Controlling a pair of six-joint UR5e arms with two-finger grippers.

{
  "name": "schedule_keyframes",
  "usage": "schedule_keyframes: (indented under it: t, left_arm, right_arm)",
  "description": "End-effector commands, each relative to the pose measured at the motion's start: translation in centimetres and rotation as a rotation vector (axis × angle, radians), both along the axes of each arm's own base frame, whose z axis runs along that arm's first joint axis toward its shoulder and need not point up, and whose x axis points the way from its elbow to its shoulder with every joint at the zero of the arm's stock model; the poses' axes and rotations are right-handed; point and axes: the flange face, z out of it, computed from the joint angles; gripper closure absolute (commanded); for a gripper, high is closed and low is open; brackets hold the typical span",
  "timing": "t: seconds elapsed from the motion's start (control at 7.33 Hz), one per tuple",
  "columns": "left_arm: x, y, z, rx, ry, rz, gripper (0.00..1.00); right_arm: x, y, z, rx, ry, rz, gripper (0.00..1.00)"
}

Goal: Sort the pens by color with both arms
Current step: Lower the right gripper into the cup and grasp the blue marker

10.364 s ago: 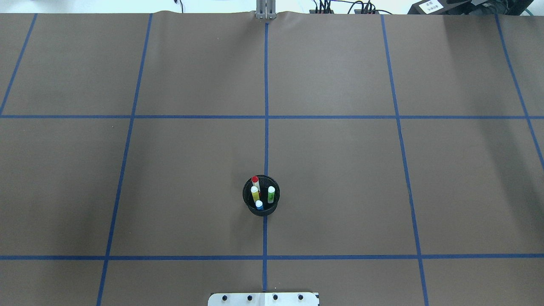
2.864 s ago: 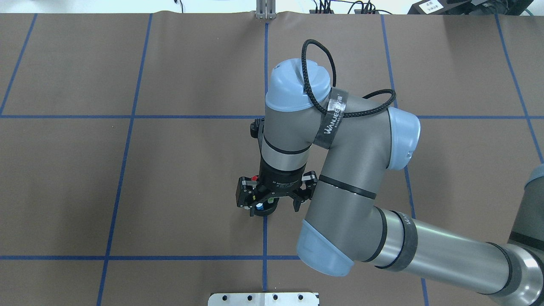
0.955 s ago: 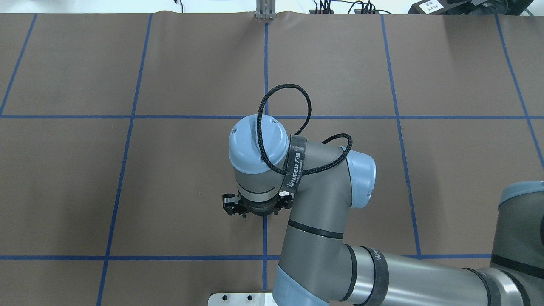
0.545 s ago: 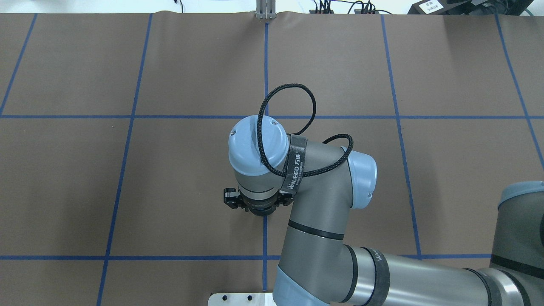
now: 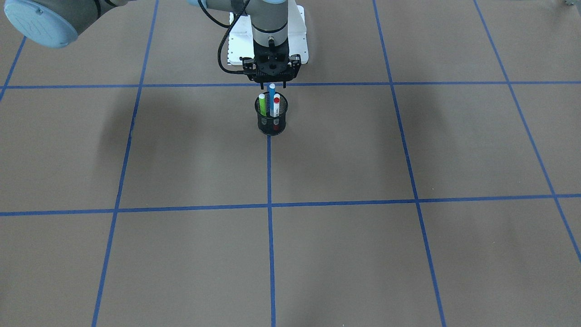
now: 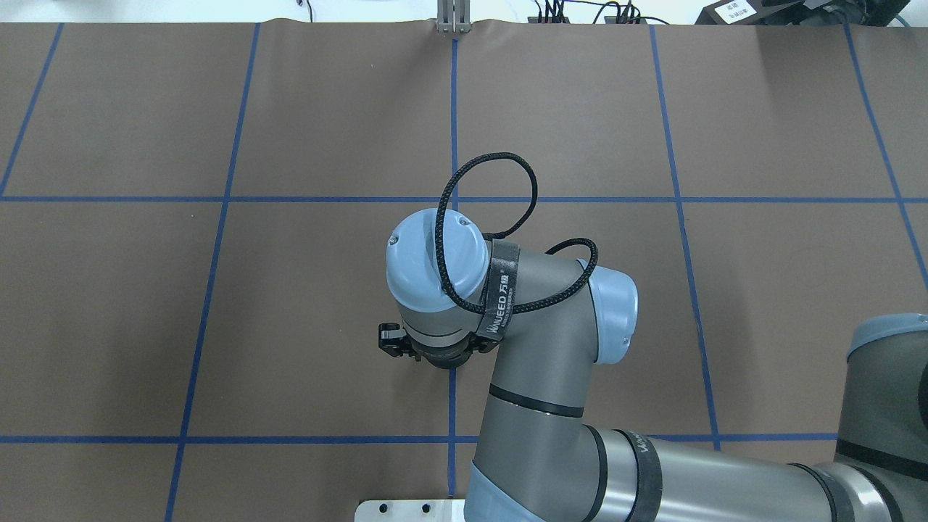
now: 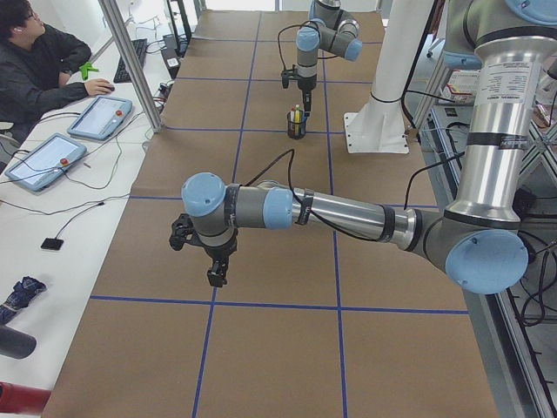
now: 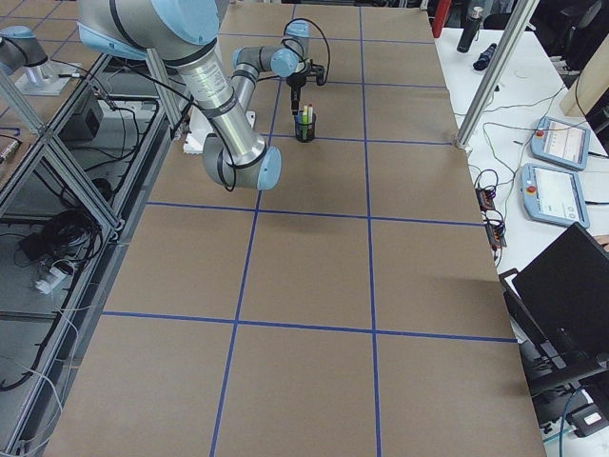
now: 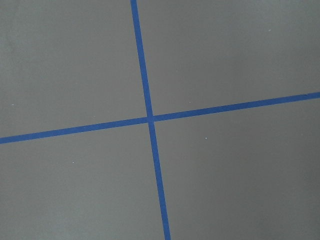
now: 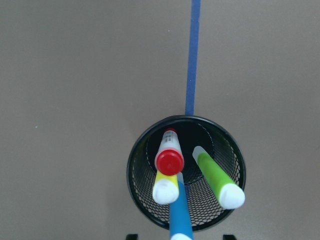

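A black mesh cup stands on the centre tape line and holds the pens. The blue pen stands upright and tallest, beside the lime green pen and the white pen with a red cap. The right wrist view also shows the yellow pen under the red cap. My right gripper hangs straight above the cup, closing. Its fingertips stand apart on either side of the blue pen's top end. My left gripper hovers over bare table far from the cup; I cannot tell whether it is open or shut.
The white base plate lies just behind the cup. In the exterior left view a person sits at a side desk with tablets, behind a metal post. Blue tape lines grid the brown table.
The right arm came in over the cup and lowered its gripper onto the pens. Over the last second its wrist has shifted only slightly toward the robot.
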Motion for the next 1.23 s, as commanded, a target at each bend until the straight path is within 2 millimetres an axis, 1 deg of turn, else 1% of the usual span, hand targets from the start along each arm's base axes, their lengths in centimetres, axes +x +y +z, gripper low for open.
schedule_keyframes:
  t: [0.0, 0.14, 0.82, 1.09]
  left_arm:
    - [0.00, -0.02, -0.07, -0.002, 0.000, 0.000, 0.00]
    - [0.00, -0.01, -0.15, 0.000, 0.000, 0.000, 0.00]
    - [0.00, -0.08, -0.23, 0.001, 0.000, 0.000, 0.00]
    - [0.00, 0.00, -0.35, 0.003, 0.000, 0.000, 0.00]
  right_arm:
    - [-0.27, 0.24, 0.38, -0.005, 0.004, -0.001, 0.41]
    - [-0.32, 0.22, 0.54, -0.006, 0.007, -0.001, 0.45]
    - [-0.34, -0.07, 0.68, 0.006, 0.014, 0.011, 0.49]
    - [-0.30, -0.18, 0.78, 0.006, 0.016, 0.014, 0.58]
